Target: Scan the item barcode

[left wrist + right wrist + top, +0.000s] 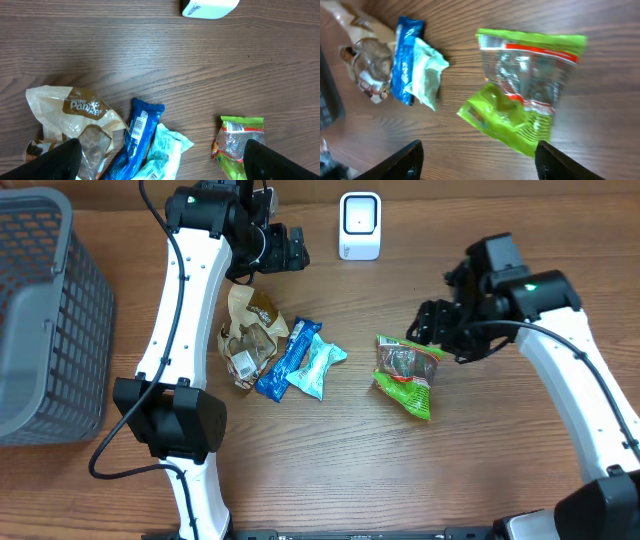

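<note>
While nothing is gripped, step: picking an item for the scan, my guess.
Right gripper (479, 160): fingers stand well apart, empty, hovering over the green snack packet (530, 95); likely posed there because that packet is the one to take.
Left gripper (162, 160): fingers spread wide, empty, hanging above the pile of wrappers near the scanner; looks parked out of the right arm's way.
Green snack packet position: flat on the table (400, 480), alone, apart from the other wrappers, clear window side up, no finger touching it.
Barcode: on the upward face, at the packet's top left corner, so a flip may not be needed.
Barcode scanner (360, 225): white, upright at the table's far edge between the two arms, face toward the work area so an item can be held up to it.
Other items: tan bag (248, 330), blue wrapper (287, 360), pale teal wrapper (318, 365), bunched together and overlapping on the left.
Grey basket (40, 310): far left edge; probably for scanned goods.
Risk: thin crinkly film, may slip or fold over the code.
</note>
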You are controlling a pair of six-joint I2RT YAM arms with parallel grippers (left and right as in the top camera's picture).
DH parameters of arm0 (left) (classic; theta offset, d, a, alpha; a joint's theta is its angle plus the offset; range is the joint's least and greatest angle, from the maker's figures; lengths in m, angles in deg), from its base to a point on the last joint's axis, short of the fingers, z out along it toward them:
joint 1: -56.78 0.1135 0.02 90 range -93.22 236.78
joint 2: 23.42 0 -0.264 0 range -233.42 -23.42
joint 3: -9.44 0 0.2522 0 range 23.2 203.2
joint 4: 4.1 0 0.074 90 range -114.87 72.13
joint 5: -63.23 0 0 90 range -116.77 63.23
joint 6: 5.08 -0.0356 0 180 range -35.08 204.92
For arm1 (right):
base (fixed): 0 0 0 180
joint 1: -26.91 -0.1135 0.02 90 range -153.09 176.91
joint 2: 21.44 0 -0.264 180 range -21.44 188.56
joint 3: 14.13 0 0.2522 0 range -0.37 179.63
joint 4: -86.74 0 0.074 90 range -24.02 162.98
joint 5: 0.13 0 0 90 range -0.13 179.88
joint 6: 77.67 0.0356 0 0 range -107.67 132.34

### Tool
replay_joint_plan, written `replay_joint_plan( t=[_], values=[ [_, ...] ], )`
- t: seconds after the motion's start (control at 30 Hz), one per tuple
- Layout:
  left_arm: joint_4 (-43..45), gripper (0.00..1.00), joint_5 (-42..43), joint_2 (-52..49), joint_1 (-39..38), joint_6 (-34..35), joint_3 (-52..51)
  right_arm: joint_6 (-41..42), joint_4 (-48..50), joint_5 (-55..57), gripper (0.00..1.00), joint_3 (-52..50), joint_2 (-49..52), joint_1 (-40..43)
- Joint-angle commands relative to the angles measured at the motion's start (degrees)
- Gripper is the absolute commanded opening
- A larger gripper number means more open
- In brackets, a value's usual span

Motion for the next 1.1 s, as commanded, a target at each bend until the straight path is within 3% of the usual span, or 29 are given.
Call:
replay_joint_plan(
  t=[0.0, 0.3, 0.4, 0.6, 0.7, 0.77, 0.8, 0.83, 0.9, 1.07],
  values=[
    [0.61, 0.96, -0.37, -0.5, -0.44, -1.31, -0.15, 0.92, 2.32, -1.53, 0.75, -7.67, 1.84, 0.44],
    [0.35, 0.97, -0.24, -0.5, -0.44, -1.31, -0.15, 1.77, 18.43, -5.2, 0.89, -25.55, 1.86, 4.57],
    [0.39, 0.97, -0.24, -0.5, -0.44, -1.31, -0.15, 0.52, 29.33, -10.16, 0.95, -31.39, 2.43, 5.9],
    [0.33, 0.97, -0.22, -0.5, -0.44, -1.29, -0.15, -2.12, 37.97, -15.21, 0.93, -33.0, 9.05, 5.88],
    [0.28, 0.97, -0.22, -0.5, -0.44, -1.29, -0.15, -3.32, 43.82, -20.68, 0.82, -33.0, 13.51, 5.9],
    [0.15, 0.97, -0.22, -0.5, -0.44, -1.29, -0.15, -3.37, 44.39, -21.05, 0.65, -33.0, 13.94, 6.01],
    [0.15, 0.97, -0.22, -0.5, -0.44, -1.29, -0.15, -3.96, 44.57, -21.09, 0.54, -32.98, 13.94, 6.01],
    [0.22, 0.97, -0.22, -0.5, -0.44, -1.29, -0.15, -4.46, 44.96, -21.07, 0.34, -32.92, 13.94, 6.01],
    [0.46, 0.97, -0.24, -0.5, -0.44, -1.29, -0.15, -5.6, 45.38, -21.09, 0.13, -32.7, 13.92, 6.12],
    [0.52, 0.97, -0.24, -0.5, -0.44, -1.31, -0.15, -8.11, 43.85, -22.88, 0.08, -28.83, 13.22, 6.27]
  ],
)
